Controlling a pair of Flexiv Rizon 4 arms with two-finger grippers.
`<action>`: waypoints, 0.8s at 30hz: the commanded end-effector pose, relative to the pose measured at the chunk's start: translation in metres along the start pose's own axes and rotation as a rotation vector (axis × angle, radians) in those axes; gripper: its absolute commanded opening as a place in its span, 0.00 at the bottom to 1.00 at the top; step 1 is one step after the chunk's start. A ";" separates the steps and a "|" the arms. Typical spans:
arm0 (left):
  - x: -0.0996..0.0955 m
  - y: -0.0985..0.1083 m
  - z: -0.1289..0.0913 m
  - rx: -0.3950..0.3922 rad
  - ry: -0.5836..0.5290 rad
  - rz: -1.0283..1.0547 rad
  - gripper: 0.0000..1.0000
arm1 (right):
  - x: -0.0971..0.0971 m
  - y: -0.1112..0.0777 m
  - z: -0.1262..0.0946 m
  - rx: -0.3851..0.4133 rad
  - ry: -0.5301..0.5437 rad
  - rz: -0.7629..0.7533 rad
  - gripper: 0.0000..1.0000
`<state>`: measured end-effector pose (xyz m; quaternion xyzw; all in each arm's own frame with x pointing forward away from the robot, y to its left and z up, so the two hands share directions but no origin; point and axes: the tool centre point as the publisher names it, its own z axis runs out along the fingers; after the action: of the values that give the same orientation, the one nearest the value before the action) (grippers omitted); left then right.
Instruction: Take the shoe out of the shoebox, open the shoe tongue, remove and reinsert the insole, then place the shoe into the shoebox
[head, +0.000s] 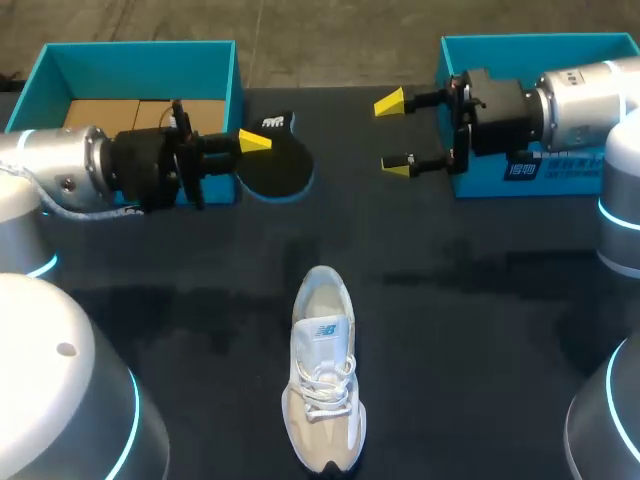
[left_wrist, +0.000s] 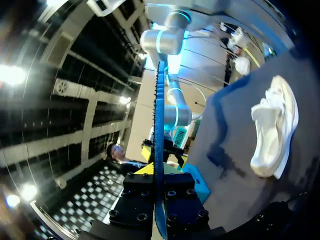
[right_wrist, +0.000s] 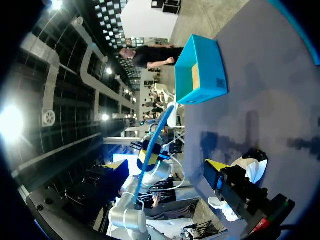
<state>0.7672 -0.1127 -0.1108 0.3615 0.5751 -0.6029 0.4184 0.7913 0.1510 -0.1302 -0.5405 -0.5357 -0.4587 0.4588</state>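
Left claw (head: 246, 150) is pinching the insole (head: 280, 165) - both fingers clamp it from two sides; the left wrist view shows it edge-on, a thin blue line running straight out from between the fingers. From the head view its broad black face is up, with a blue rim and a white logo at the far end. It sits over the far left part of the table (head: 480, 330), just beside the shoebox (head: 140, 60). It doesn't touch the table.

Right claw (head: 396, 135) is spread wide with nothing between the fingers. It's over the far right part of the table, its yellow tips aimed toward the insole but well apart from it.

Shoe (head: 323, 385) - white and beige sneaker, upright on its sole at the middle of the near edge. The toe points to the near edge and the heel opening to the far edge. It's laced, well apart from both claws.

The shoebox is at the far left corner, teal, open top, with brown cardboard (head: 130, 112) inside. A second teal box (head: 540, 50) is at the far right corner, behind the right claw.
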 end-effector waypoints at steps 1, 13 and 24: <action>-0.011 -0.006 -0.003 0.077 0.062 -0.434 0.00 | 0.000 0.000 0.001 -0.001 -0.001 0.000 1.00; -0.011 -0.006 -0.003 0.077 0.062 -0.434 0.00 | 0.000 0.000 0.001 -0.001 -0.001 0.000 1.00; -0.019 -0.007 0.001 0.136 0.065 -0.996 0.00 | 0.000 0.000 0.001 -0.001 -0.001 0.000 1.00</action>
<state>0.7664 -0.1117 -0.0925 0.1704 0.6422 -0.7327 0.1469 0.7914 0.1510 -0.1302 -0.5406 -0.5356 -0.4587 0.4588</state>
